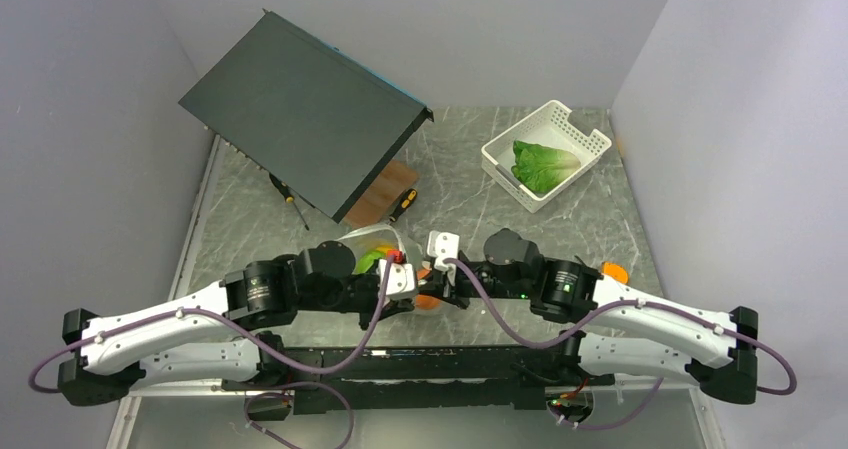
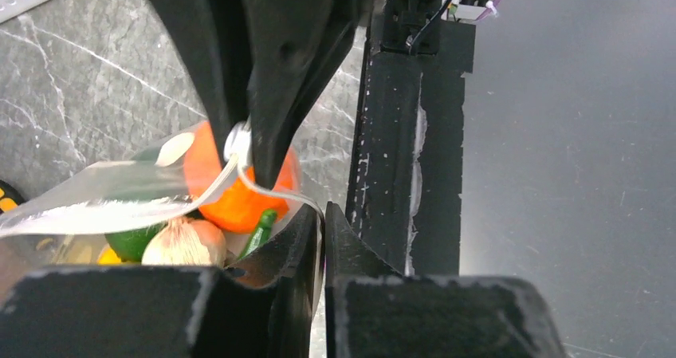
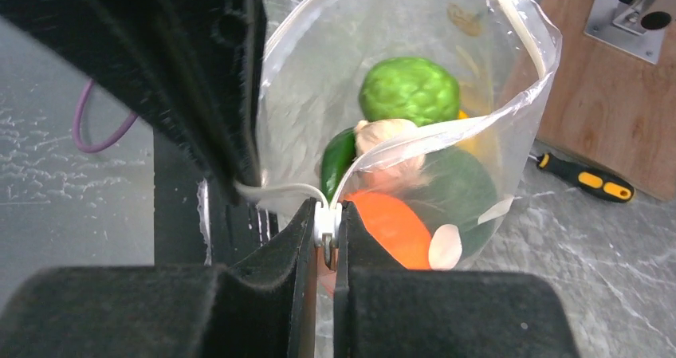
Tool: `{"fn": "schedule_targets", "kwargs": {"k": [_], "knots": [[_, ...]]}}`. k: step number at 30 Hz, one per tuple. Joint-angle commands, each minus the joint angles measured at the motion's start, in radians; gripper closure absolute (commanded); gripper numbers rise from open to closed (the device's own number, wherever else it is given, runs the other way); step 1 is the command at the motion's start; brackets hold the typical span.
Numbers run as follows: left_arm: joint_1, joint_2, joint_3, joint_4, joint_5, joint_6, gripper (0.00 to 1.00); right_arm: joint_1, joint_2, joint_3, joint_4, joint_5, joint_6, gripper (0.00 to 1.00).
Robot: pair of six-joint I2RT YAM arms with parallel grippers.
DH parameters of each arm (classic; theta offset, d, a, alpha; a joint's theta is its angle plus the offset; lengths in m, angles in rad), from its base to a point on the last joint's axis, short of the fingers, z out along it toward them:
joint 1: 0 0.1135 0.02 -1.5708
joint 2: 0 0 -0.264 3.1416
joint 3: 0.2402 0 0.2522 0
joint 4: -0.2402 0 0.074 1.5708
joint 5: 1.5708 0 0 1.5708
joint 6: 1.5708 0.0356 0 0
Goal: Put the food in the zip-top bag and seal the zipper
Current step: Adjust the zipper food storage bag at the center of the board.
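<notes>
Jaws of left gripper (image 2: 323, 214) and right gripper (image 3: 328, 214) are pinched together. At the middle of the table's (image 1: 600, 219) near edge the zip-top bag (image 3: 319, 79) holds the food (image 3: 409, 88); both grip its zipper (image 3: 275, 189), which gapes beyond. Sealing is in hand; next, one grip should slide along it.

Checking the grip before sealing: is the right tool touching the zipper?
Touching. The right wrist view shows the right tool clamped on the zipper, with the white strip pinched between its jaws.
</notes>
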Motion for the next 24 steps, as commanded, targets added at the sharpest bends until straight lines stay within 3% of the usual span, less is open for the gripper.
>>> {"fn": "schedule_targets", "kwargs": {"k": [1, 10, 16, 20, 22, 24], "knots": [[-0.103, -0.005, 0.083, 0.028, -0.125, -0.132, 0.89, -0.008, 0.064, 0.061, 0.101, -0.005, -0.03, 1.0], [-0.163, -0.056, 0.148, -0.113, -0.38, -0.259, 1.0, -0.089, 0.169, 0.115, 0.198, -0.048, -0.057, 1.0], [-0.163, -0.097, 0.057, -0.005, -0.481, -0.326, 1.0, -0.138, 0.152, 0.054, 0.248, -0.059, -0.007, 1.0], [-0.162, -0.063, 0.011, 0.072, -0.485, -0.339, 1.0, -0.17, 0.095, -0.026, 0.266, -0.046, 0.077, 0.81], [-0.163, -0.052, -0.005, 0.105, -0.49, -0.339, 1.0, -0.178, 0.06, -0.063, 0.259, -0.046, 0.117, 0.62], [-0.163, -0.048, -0.013, 0.123, -0.494, -0.332, 1.0, -0.18, 0.025, -0.099, 0.254, -0.039, 0.159, 0.52]]}}
